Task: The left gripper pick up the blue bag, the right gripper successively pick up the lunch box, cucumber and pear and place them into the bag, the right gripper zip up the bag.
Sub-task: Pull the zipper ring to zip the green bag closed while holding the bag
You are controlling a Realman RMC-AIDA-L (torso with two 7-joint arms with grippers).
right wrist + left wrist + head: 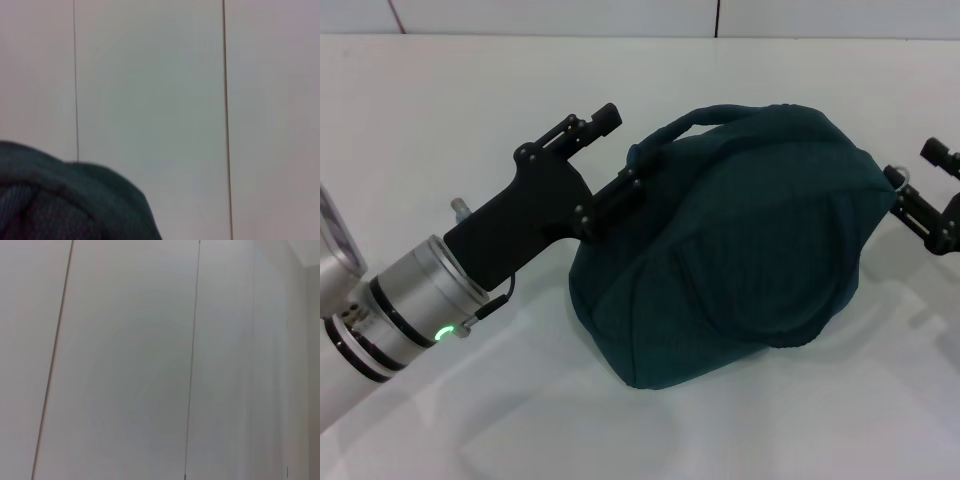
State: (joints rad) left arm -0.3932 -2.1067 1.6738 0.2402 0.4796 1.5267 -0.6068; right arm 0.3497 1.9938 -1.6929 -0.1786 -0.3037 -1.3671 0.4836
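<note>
The blue bag (pixel 740 250) sits bulging on the white table (pixel 440 120) in the head view, with its top shut and its handle (pixel 695 122) arched over the top. My left gripper (pixel 625 150) is at the bag's left side, open, one finger above the handle's end and the other against the bag's edge. My right gripper (pixel 925 185) is at the bag's right side, open, with the small metal zip ring (pixel 899 177) between its fingers. In the right wrist view a piece of the bag (pixel 65 205) shows. The lunch box, cucumber and pear are out of view.
White table surface surrounds the bag on all sides. A white panelled wall (pixel 150 360) with thin dark seams fills the left wrist view and most of the right wrist view.
</note>
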